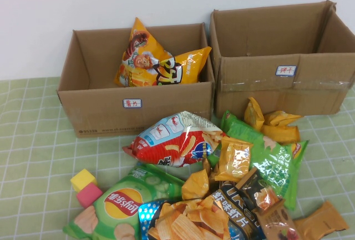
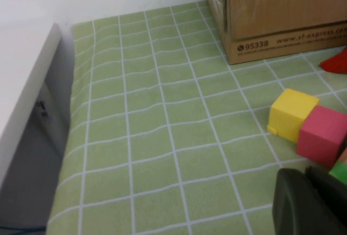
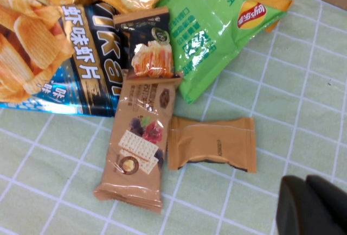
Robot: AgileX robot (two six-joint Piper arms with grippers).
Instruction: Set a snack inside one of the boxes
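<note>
The snacks lie in a loose heap on the green checked cloth (image 1: 33, 140) in front of two cardboard boxes: a red-and-white chip bag (image 1: 172, 139) nearest the left box (image 1: 136, 112), a green chip bag (image 1: 272, 154) in front of the right box (image 1: 283, 87), and smaller packets spilling toward the robot. One yellow bag (image 1: 158, 62) already sits inside the left box, while the right box looks empty from here. Neither arm shows from above. The right gripper (image 3: 314, 205) hangs over the cloth just beside a small orange-brown packet (image 3: 212, 144) and a tan biscuit bar (image 3: 140, 145), its jaws pressed together and holding nothing. The left gripper (image 2: 309, 202) is also closed and empty, near a yellow block (image 2: 293, 113) and a pink block (image 2: 324, 134). I would think the next step goes best if the right jaws open wide first, then come down on the lone packet, which lies flat and clear of the heap. Only the right wrist view shows that packet and bar in full; the view from above alone shows what the boxes hold.
</note>
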